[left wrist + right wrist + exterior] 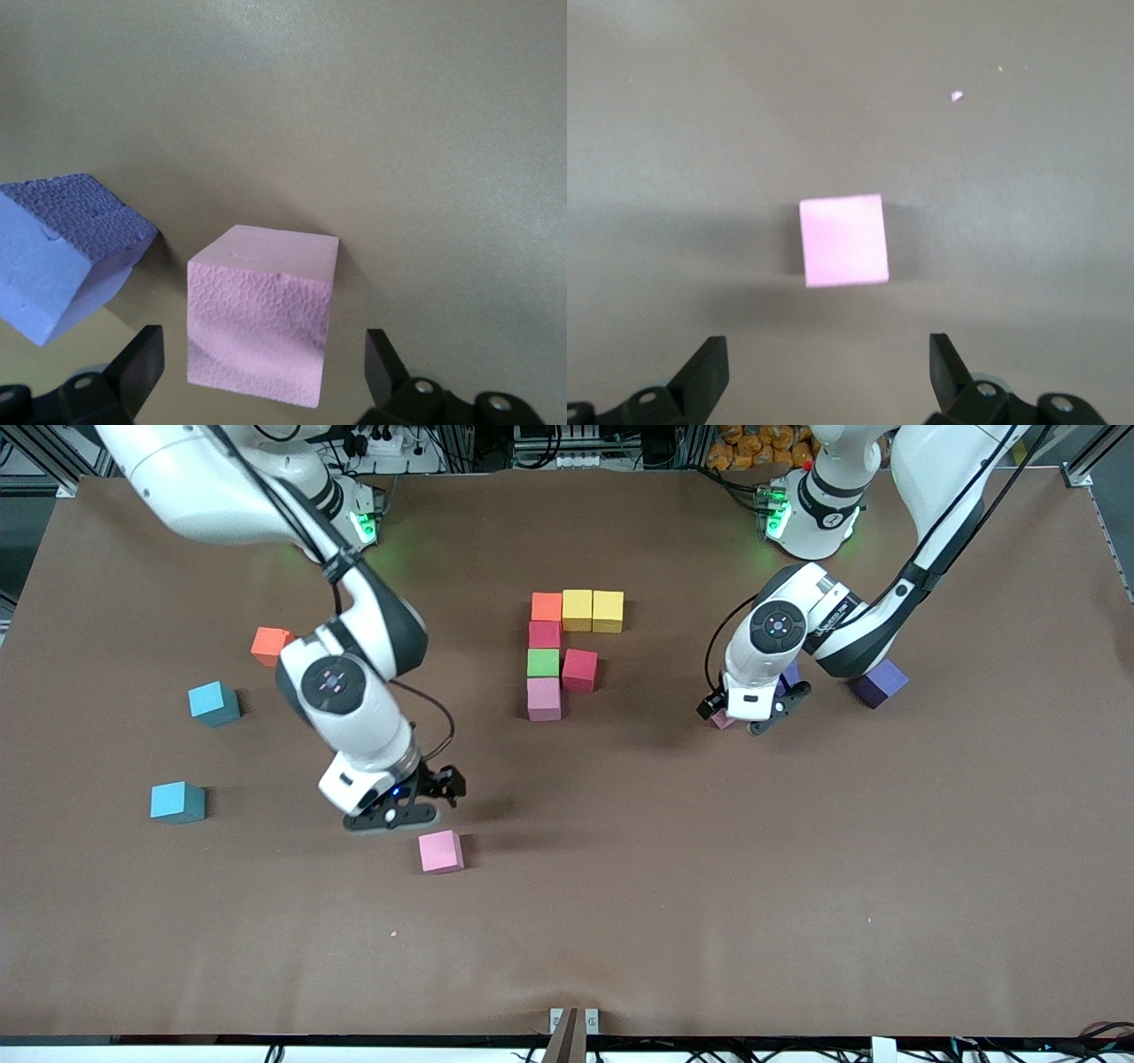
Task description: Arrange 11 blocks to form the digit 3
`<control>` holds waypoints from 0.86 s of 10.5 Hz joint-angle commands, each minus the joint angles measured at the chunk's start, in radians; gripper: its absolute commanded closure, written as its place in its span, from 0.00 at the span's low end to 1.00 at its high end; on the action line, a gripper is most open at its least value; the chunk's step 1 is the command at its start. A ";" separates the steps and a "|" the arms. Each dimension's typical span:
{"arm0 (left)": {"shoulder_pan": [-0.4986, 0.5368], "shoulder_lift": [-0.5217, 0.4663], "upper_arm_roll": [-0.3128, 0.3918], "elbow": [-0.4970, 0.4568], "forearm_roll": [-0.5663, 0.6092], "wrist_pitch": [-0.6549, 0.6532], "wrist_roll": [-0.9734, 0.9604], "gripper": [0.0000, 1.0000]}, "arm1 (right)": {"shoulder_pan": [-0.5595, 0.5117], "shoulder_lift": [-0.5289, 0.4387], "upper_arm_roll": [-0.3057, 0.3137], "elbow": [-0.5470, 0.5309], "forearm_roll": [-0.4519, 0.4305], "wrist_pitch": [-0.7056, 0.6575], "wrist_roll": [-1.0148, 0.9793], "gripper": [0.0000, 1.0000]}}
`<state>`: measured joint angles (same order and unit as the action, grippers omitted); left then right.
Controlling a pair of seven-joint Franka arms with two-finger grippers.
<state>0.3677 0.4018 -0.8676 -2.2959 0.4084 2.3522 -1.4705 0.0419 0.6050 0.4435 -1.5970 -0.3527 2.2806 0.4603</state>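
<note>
Pink cube (263,314) sits between your left gripper's (264,367) wide jaws, purple cube (66,252) just beside: closing could nudge it; right gripper (423,802) is moving, spread

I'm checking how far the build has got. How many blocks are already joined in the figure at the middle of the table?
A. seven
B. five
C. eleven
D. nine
A: the figure holds seven touching blocks: orange, two yellow, two red, green and pink; a pink block lies loose, nearer the front camera.
</note>
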 commanded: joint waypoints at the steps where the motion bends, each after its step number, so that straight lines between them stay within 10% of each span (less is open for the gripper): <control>1: 0.016 0.018 -0.011 -0.016 0.043 0.036 -0.016 0.00 | -0.022 0.125 0.026 0.118 -0.022 -0.007 -0.110 0.00; 6: 0.017 0.051 -0.005 -0.016 0.084 0.042 -0.019 0.00 | -0.050 0.199 0.015 0.129 -0.022 0.147 -0.218 0.00; 9: 0.017 0.049 -0.002 -0.014 0.087 0.041 -0.022 0.31 | -0.014 0.211 -0.009 0.130 -0.019 0.155 -0.212 0.00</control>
<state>0.3724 0.4499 -0.8617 -2.3053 0.4599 2.3779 -1.4705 0.0090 0.7913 0.4433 -1.5011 -0.3545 2.4346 0.2472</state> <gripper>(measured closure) 0.066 0.000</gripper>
